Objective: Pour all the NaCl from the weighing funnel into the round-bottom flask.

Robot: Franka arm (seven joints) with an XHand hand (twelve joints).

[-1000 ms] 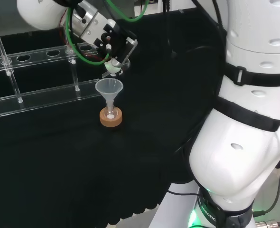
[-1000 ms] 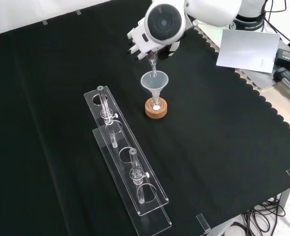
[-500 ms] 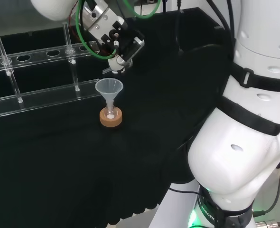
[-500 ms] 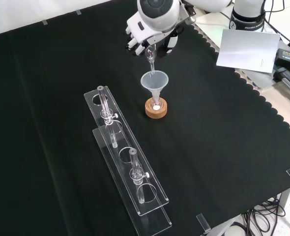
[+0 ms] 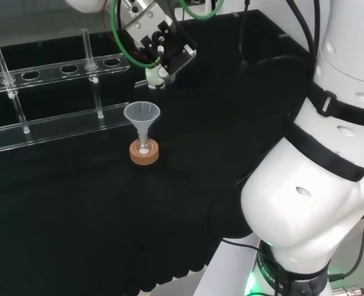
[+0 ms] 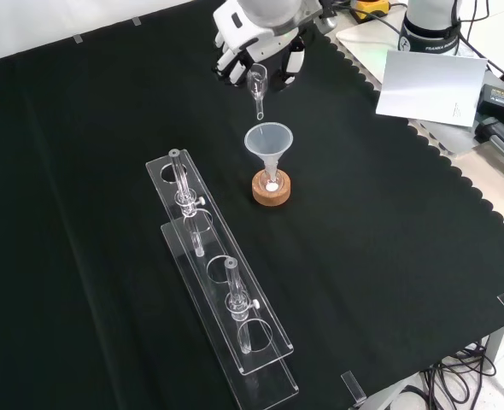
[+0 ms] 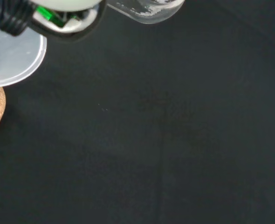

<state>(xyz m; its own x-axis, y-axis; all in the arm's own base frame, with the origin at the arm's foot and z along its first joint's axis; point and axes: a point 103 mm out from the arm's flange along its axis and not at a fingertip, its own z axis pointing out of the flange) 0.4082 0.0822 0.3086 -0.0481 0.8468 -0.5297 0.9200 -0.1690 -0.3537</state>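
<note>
Robot hand [image 6: 254,47], fingers curled round small clear glass weighing funnel [image 6: 257,89], has lifted clear of conical funnel [image 6: 269,143] in cork-ringed flask [image 6: 272,186], frame centre. Pour likely finished.

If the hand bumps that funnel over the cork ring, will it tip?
Probably yes. The funnel has a wide cone on a thin stem, so it looks top-heavy. Only the cork ring steadies the flask beneath, and clear ware likely breaks if it falls.
</note>
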